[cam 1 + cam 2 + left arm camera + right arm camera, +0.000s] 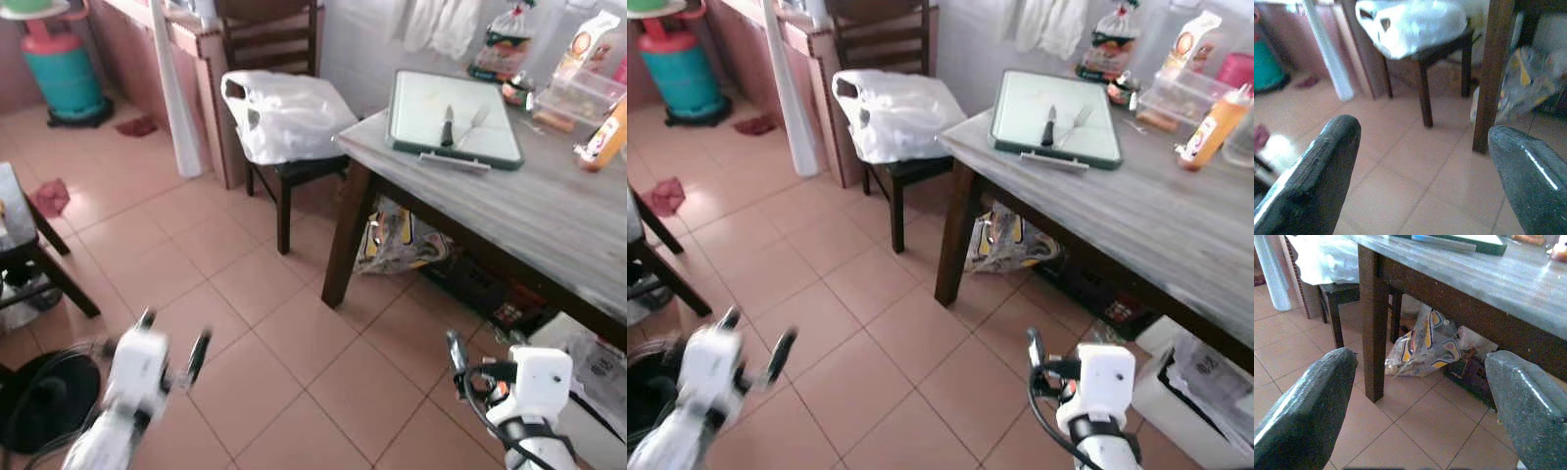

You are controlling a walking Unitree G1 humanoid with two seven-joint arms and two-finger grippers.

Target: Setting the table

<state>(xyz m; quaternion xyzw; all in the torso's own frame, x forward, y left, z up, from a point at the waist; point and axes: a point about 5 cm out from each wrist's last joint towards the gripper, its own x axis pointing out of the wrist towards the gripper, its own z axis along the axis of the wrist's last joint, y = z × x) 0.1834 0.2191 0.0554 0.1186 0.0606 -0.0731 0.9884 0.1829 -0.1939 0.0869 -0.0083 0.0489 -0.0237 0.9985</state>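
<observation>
A grey wooden table [529, 206] stands to the right. On its near corner lies a green-rimmed tray [411, 98] holding a black-handled knife [447, 125] and a fork [473, 122]. Further back are an orange sauce bottle [1212, 127], a clear container [578, 93] and a bagged loaf [502, 44]. Both arms hang low over the tiled floor, well short of the table. My left gripper [174, 338] is open and blurred, with nothing between its fingers [1312, 171]. My right gripper [1420, 396] is open too, facing the table leg [1371, 323].
A dark chair [294, 176] carrying a white plastic bag [284, 113] stands at the table's left end. A printed bag [397, 240] and dark boxes lie under the table. A teal gas cylinder [64, 73], a dark stool [20, 235] and a black fan [44, 397] are on the left.
</observation>
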